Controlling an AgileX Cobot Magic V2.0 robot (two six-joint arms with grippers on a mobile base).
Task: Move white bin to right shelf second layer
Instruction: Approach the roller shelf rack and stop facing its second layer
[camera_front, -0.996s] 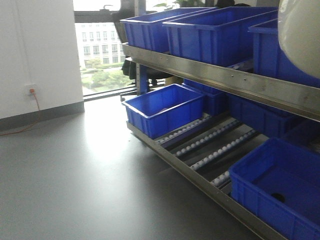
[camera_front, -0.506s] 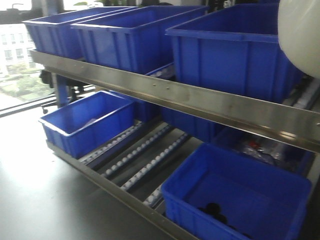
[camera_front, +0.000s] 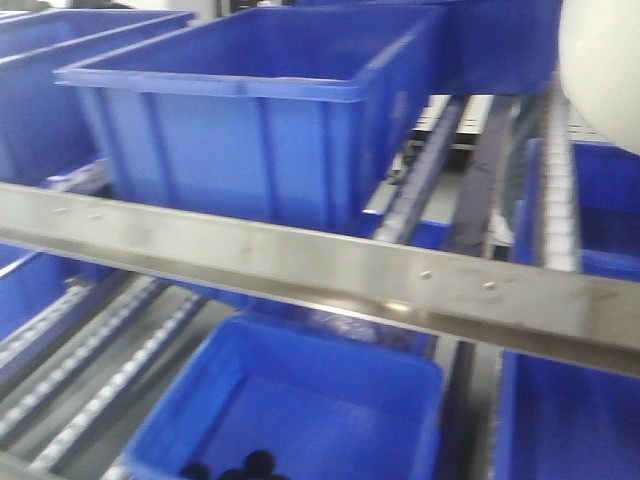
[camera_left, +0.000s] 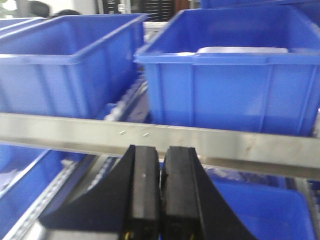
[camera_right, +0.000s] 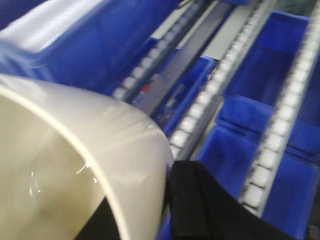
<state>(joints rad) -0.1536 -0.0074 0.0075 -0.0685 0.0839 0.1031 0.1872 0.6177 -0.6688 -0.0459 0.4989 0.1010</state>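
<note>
Bin (camera_right: 60, 165), glossy cream with a rounded rim, is pinched by its wall in the right end effector (camera_right: 150, 212) and held high, probably to clear the blue crates (camera_front: 250, 110). The roller shelf (camera_right: 277, 140) lies below and ahead. The left end effector (camera_left: 161, 195), pressed together and empty, faces the steel lip (camera_left: 240, 142).

Crate (camera_front: 250, 120) sits behind the lip (camera_front: 300, 265); bin (camera_front: 605, 70) to its right.

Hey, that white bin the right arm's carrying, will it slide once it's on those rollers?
Probably yes: the white bin looks glossy and smooth, and the roller rails would likely let it coast. What shows of its inside is empty, so it's probably light and easily nudged.
</note>
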